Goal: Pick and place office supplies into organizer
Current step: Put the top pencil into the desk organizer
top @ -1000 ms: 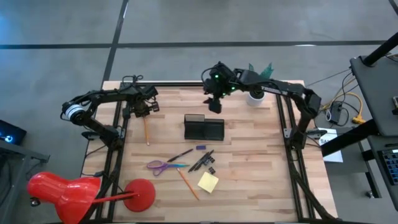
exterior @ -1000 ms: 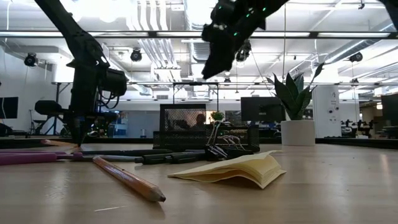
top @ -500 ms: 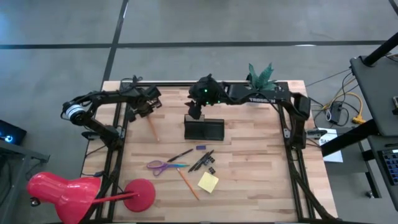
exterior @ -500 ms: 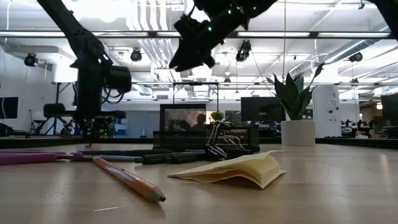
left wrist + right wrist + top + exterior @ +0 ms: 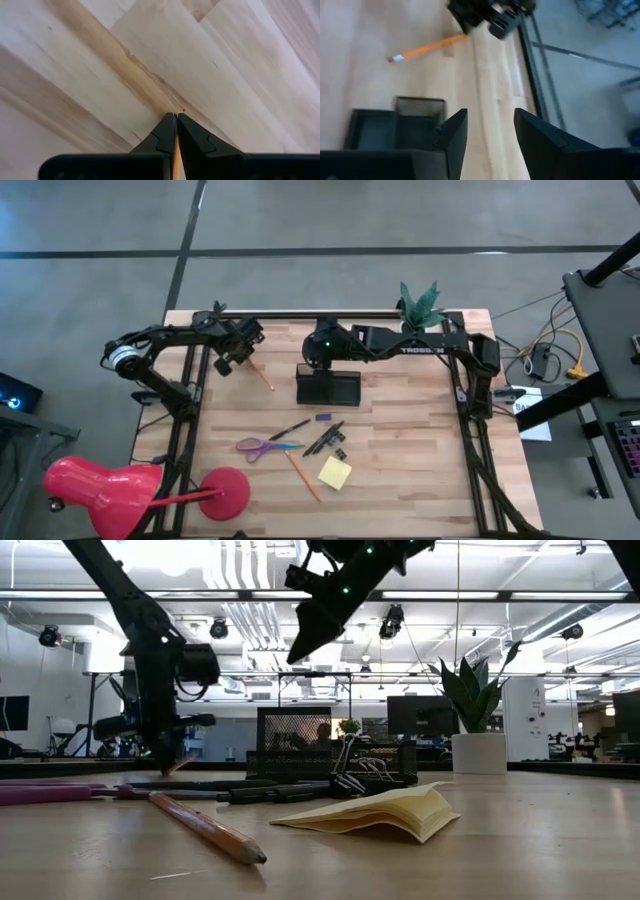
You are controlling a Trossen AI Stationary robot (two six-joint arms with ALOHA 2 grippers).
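My left gripper (image 5: pixel 243 358) (image 5: pixel 176 118) is shut on an orange pencil (image 5: pixel 260 374) over the table's far left part, left of the organizer. The dark mesh organizer (image 5: pixel 328 387) (image 5: pixel 395 125) stands at the table's middle. My right gripper (image 5: pixel 312 360) (image 5: pixel 490 125) is open and hangs in the air above the organizer's far left corner, touching nothing. Purple scissors (image 5: pixel 262 446), black pens (image 5: pixel 325 438), a small black clip (image 5: pixel 340 453), a second pencil (image 5: pixel 302 475) and the yellow sticky pad (image 5: pixel 335 472) lie flat on the near half. My left gripper pinches the pencil between its two fingers near the end away from the eraser (image 5: pixel 176 150). The fingers come from above, pointing down. The pencil slants out below them toward the organizer, eraser end (image 5: pixel 393 58) free. Whether that end touches the table I cannot tell.
A white pot with a green plant (image 5: pixel 415 320) stands at the far edge, just beyond the right arm. A red desk lamp (image 5: pixel 225 492) sits at the near left corner. Bare wood shows right of the organizer (image 5: pixel 410 410).
My right gripper has swept from near the plant toward the table's left and now hangs over the organizer's far left corner. My left gripper has sunk a little and shifted toward the organizer; the pencil's free end has swung from pointing at the near edge toward the organizer.
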